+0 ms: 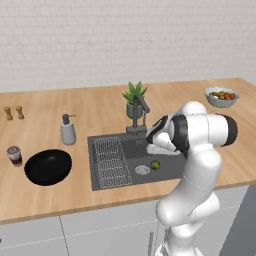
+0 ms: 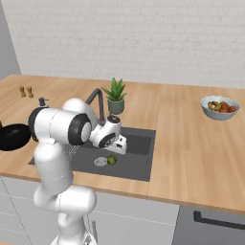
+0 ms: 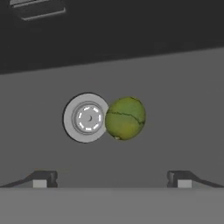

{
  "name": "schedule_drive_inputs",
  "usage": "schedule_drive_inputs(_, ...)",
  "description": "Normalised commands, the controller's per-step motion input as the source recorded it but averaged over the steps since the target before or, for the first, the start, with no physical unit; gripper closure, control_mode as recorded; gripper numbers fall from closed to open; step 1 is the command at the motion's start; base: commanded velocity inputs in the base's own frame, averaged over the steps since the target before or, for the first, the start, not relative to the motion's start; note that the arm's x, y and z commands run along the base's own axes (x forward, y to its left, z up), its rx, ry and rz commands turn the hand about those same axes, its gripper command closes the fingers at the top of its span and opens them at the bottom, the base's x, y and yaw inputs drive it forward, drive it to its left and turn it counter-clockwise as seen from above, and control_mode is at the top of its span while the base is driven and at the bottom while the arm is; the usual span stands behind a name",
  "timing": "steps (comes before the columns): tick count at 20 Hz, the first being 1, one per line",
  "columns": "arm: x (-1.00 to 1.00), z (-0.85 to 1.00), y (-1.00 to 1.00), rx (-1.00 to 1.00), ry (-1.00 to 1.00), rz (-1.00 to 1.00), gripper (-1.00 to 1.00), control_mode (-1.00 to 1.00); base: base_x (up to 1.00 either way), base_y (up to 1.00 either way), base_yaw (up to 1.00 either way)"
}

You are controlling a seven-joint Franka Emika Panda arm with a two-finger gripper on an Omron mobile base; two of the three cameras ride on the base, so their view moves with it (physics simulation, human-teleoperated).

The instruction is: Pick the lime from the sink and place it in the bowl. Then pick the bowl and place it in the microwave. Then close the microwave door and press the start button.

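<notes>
The lime (image 3: 125, 118), small and yellow-green, lies on the floor of the dark grey sink (image 1: 131, 151), touching the right side of the round silver drain (image 3: 87, 118). It also shows as lime (image 1: 155, 165) and lime (image 2: 112, 160). My gripper (image 3: 113, 180) hangs open just above it, one dark fingertip (image 3: 43, 179) at each side of the frame and nothing between them. From the base, the gripper (image 1: 161, 150) points down into the basin. The black bowl (image 1: 48, 166) sits on the counter left of the sink. The microwave is out of view.
A wire rack (image 1: 111, 161) fills the sink's left half. The dark faucet (image 1: 141, 112) and a potted plant (image 1: 134, 100) stand behind the basin. A soap dispenser (image 1: 68, 130) and a coffee cup (image 1: 14, 156) flank the bowl. A pale fruit bowl (image 1: 221, 96) sits far right.
</notes>
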Motion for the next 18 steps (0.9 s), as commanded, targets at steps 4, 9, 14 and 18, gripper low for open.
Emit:
schedule_drive_inputs(4,0.49,-0.41,0.0,0.0,0.16,0.0,-1.0,-1.0,0.0,0.0,0.0)
schedule_drive_inputs(9,0.31,-0.51,0.0,0.0,0.17,0.0,-1.0,-1.0,0.0,0.0,0.0)
schedule_drive_inputs(14,0.23,-0.4,-0.02,0.0,0.07,0.0,-1.0,-1.0,0.0,0.0,0.0)
schedule_drive_inputs(18,0.0,-0.26,0.0,0.0,0.0,0.0,-1.0,-1.0,0.0,0.0,0.0)
